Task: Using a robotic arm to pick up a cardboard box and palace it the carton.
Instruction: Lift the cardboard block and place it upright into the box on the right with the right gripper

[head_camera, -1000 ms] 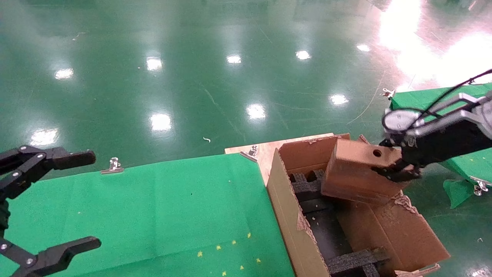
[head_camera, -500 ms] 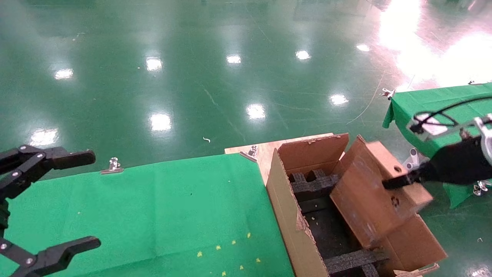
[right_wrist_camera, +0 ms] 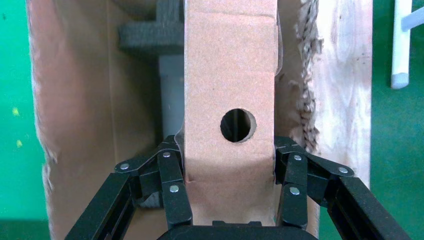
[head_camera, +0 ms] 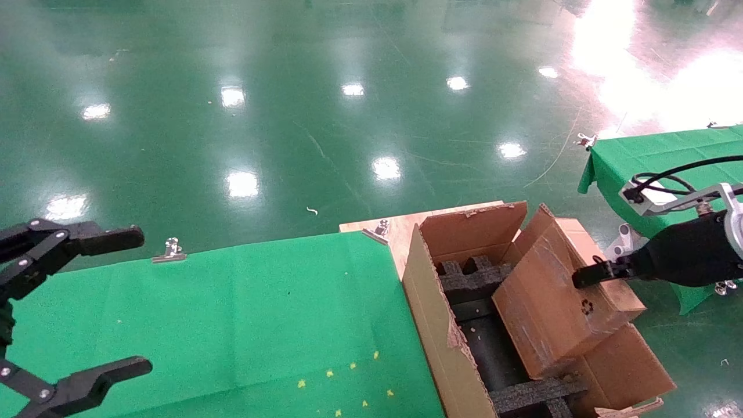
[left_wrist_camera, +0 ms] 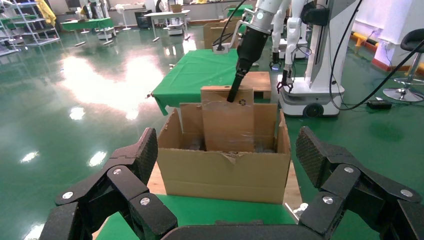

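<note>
Left gripper [head_camera: 87,302]: fingers apart, idle over green bench [head_camera: 244,313]. One carton [head_camera: 429,325], flaps up. One cardboard box [head_camera: 551,307] half inside it, tilted, long axis slanting down into the carton, holed narrow side up. My right gripper [right_wrist_camera: 230,200] on the robotic arm [head_camera: 685,255]: fingers clamped across that side. Open floor [head_camera: 348,116] beyond.

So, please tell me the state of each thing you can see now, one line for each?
cardboard box: gripped, tilted, lower end inside the carton.
carton: open, flaps up, black foam inserts inside.
right gripper: shut on the cardboard box's narrow side.
left gripper: open, empty, over the green cloth.
</note>
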Controlling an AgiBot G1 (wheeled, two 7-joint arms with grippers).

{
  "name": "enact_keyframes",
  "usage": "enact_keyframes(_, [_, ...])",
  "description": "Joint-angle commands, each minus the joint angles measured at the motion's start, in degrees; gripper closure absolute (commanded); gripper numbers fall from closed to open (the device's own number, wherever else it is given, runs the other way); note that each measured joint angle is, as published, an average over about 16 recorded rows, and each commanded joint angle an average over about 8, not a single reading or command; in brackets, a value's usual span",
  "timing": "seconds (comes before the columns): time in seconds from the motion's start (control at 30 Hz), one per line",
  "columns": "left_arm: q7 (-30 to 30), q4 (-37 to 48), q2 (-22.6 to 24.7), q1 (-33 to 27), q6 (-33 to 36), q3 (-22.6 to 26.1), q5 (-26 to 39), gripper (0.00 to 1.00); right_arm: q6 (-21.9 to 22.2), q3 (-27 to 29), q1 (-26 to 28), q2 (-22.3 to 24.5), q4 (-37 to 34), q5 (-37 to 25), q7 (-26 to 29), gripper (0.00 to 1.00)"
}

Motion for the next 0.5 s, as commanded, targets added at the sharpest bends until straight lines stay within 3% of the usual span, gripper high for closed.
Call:
enact_keyframes(0.03, [0.0,0.0,0.0,0.0,0.0,0.0,0.0,0.0,0.7,-0.1,-0.2,-0.2,-0.1,-0.5,0.6,1.0])
enact_keyframes(0.5, [0.0,0.0,0.0,0.0,0.0,0.0,0.0,0.0,9.3,-3.3,-4.9,2.0,11.4,-10.7,11.9,1.0])
